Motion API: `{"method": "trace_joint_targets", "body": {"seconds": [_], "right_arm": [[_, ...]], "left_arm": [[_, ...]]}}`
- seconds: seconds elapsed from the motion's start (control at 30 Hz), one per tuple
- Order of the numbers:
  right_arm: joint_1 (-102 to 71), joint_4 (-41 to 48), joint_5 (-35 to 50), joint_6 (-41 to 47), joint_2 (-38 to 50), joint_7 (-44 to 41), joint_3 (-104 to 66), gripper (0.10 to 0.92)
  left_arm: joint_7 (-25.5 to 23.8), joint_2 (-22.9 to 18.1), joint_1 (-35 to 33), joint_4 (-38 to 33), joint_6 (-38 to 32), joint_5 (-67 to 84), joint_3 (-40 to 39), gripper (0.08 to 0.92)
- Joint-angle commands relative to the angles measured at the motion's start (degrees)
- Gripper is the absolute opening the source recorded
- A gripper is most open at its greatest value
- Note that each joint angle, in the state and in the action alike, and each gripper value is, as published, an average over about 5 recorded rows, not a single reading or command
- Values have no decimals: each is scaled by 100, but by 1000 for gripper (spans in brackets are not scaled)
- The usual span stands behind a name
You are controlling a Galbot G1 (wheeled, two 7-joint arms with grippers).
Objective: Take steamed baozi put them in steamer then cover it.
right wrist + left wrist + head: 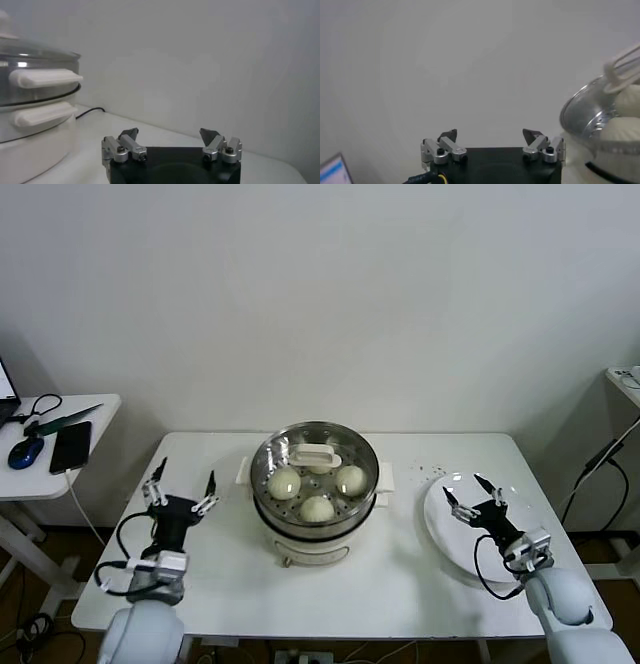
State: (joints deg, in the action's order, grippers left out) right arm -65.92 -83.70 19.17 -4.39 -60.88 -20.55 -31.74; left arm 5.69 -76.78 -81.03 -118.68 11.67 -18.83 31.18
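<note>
- Left gripper (181,483): black body, silver finger brackets with dark tips and black screws.
- Right gripper (472,492): built alike.
- Black cables are looped beside pale grey forearms.

Even, soft overhead light; glare on the cover (316,454); blurred close wrist-view edges.

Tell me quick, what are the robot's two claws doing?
Left gripper: open, holding nothing, left of the steamer.
Right gripper: open, holding nothing, over the white plate.
</note>
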Motion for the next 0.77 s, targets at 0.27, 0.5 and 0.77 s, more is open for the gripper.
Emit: {"method": "trace_joint_targets", "body": {"seconds": [0.27, 0.5, 0.77], "right_arm": [[-577, -671, 163, -95, -51, 106, -235, 823], [-658, -728, 181, -125, -80, 103, -240, 823], [-607, -698, 172, -143, -128, 93, -181, 823]], "left_arm": [[-98, -363, -964, 358, -1340, 2379, 983, 823], [-114, -379, -1032, 315, -1352, 2415, 965, 823], [-119, -361, -1105, 227, -1312, 2453, 1043, 823]]}}
